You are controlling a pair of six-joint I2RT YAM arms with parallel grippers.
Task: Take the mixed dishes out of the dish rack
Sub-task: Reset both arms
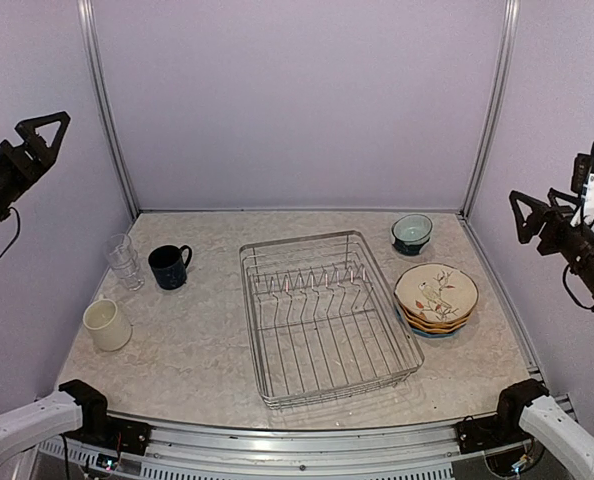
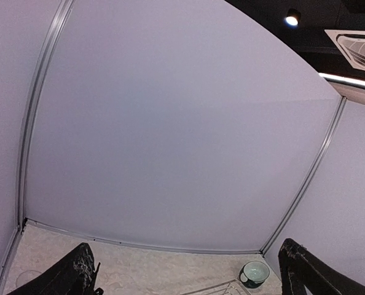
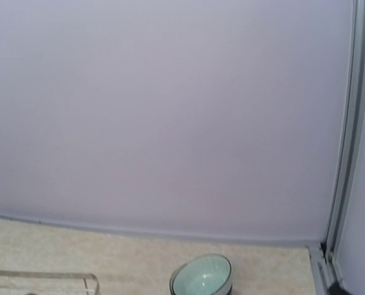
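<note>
The left gripper (image 2: 187, 249) and right gripper (image 1: 533, 210) hang spread open, holding nothing, over a marbled beige tabletop (image 1: 207, 350) boxed in by pale lilac walls (image 1: 297, 100).

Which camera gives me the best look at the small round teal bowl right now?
Top external: the small round teal bowl shows whole, upright, just beyond the stack of plates. Right wrist shows it larger but cropped at the bottom edge; left wrist shows it small and low in frame.
</note>
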